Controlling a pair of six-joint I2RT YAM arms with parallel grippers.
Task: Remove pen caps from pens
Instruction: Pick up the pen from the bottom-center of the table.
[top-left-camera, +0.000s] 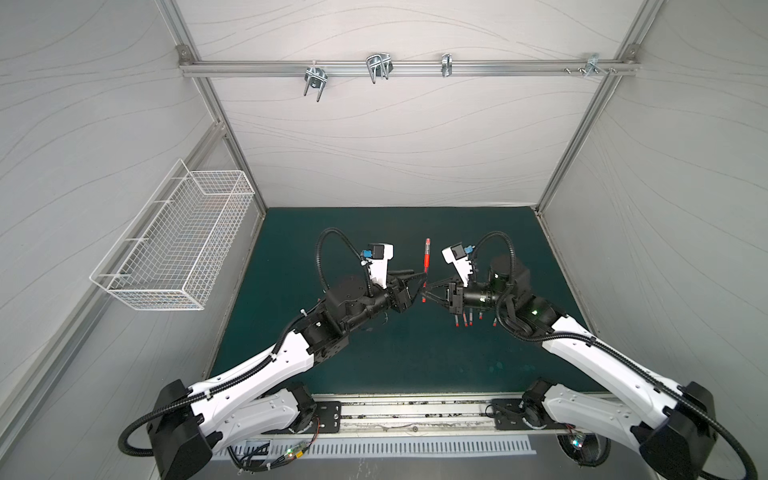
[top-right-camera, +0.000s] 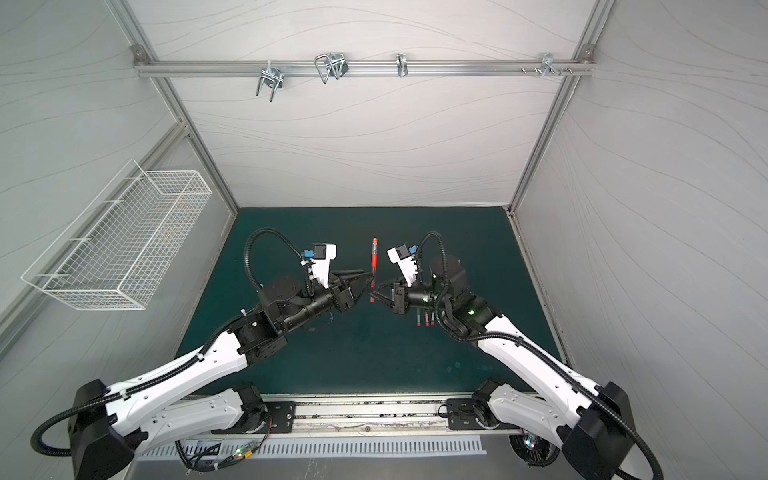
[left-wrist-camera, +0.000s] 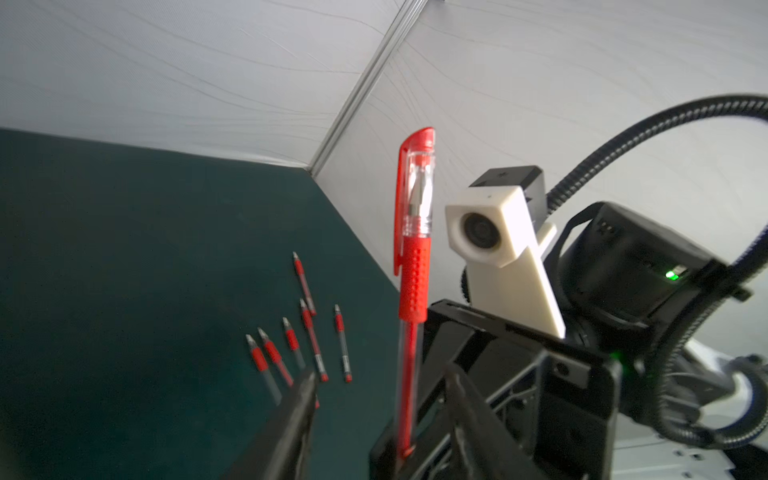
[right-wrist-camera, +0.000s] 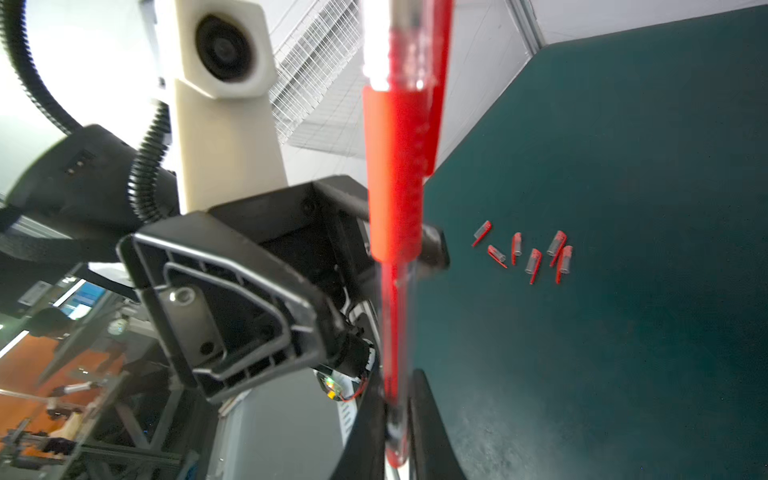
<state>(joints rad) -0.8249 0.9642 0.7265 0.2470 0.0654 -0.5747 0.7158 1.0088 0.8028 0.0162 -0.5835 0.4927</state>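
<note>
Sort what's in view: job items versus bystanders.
Job: capped pen in right gripper; left gripper, open around it; bare pens on mat; loose caps.
Bystanders: wire basket; hooks on rail.

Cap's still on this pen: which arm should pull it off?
Left. The right gripper is shut on the pen barrel, steadying it; the left gripper stands open around the pen, free to take the cap.
</note>
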